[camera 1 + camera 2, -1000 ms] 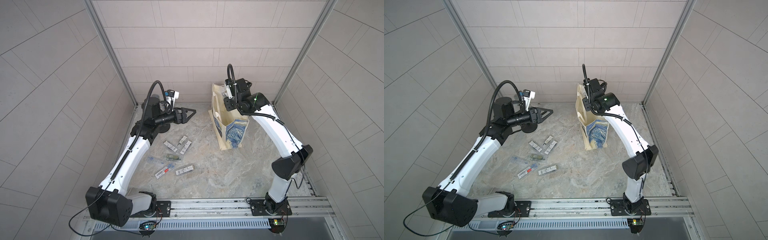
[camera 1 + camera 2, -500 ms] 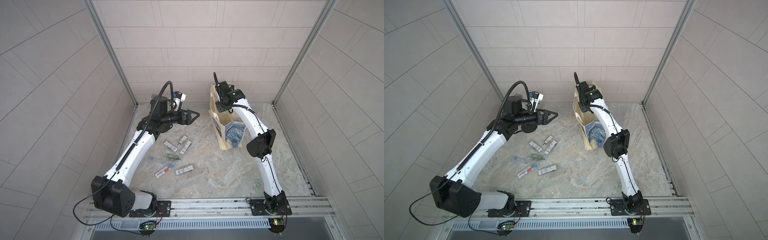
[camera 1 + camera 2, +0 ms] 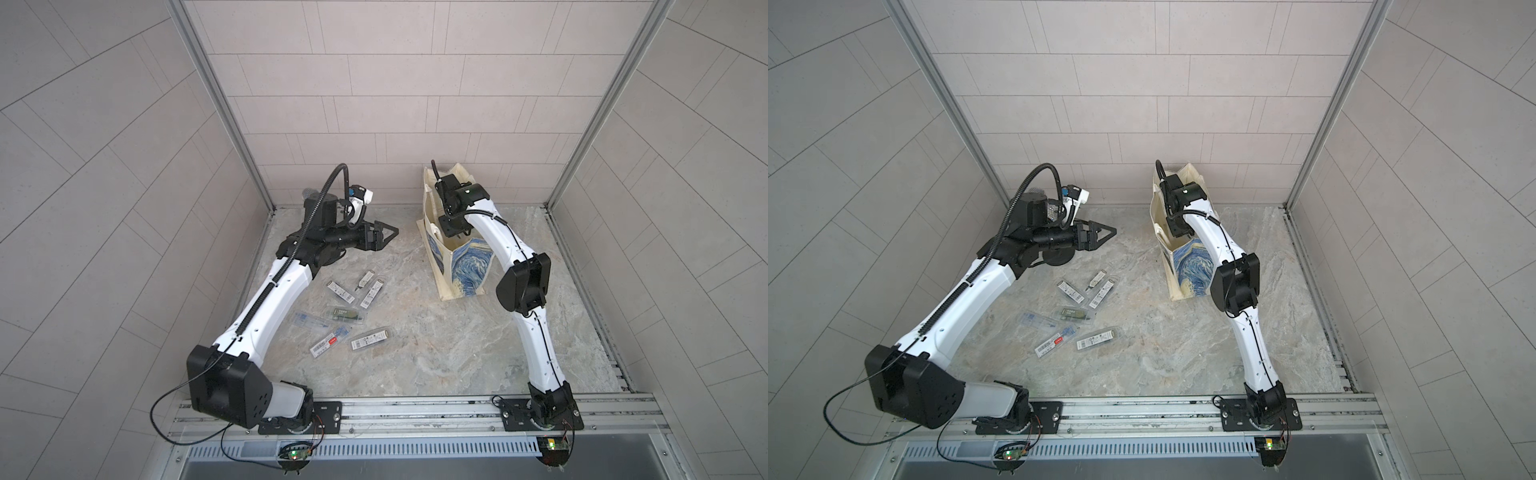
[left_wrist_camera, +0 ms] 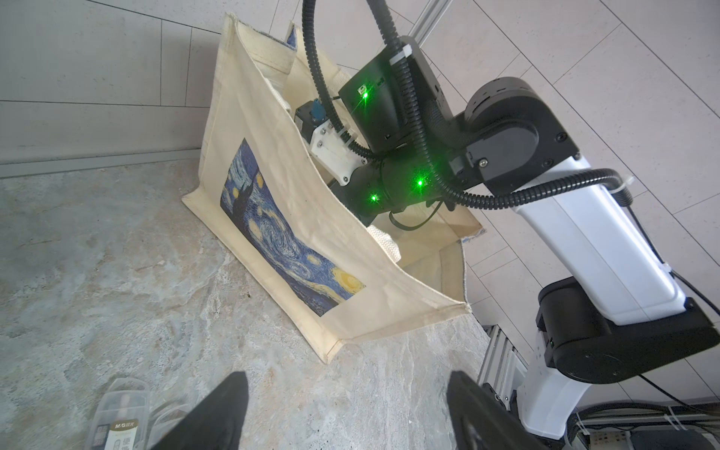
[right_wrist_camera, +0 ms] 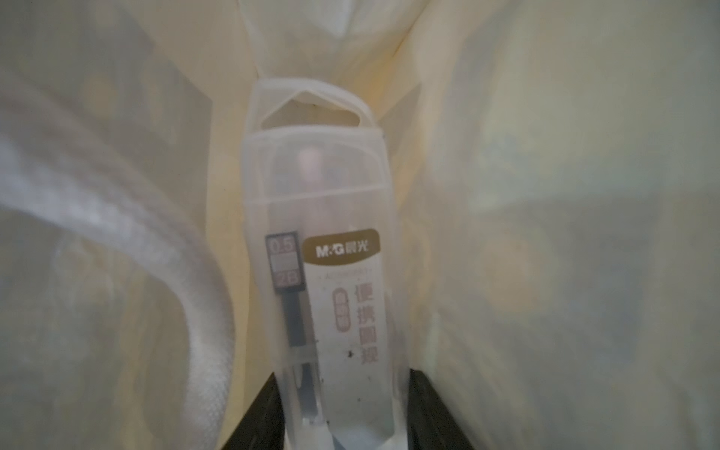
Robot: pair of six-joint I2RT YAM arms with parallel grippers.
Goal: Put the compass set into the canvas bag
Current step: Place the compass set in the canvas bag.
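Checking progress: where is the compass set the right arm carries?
In the right wrist view, the compass set is inside the canvas bag, between the right gripper's fingers, beside its white handle.

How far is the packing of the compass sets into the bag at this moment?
Done: one clear compass case is already down inside the canvas bag. In hand: the right gripper is shut on that case, not yet released. To do: several more cases lie on the table, and the left gripper hovers open and empty. Whether other cases are already in the bag, I cannot tell.
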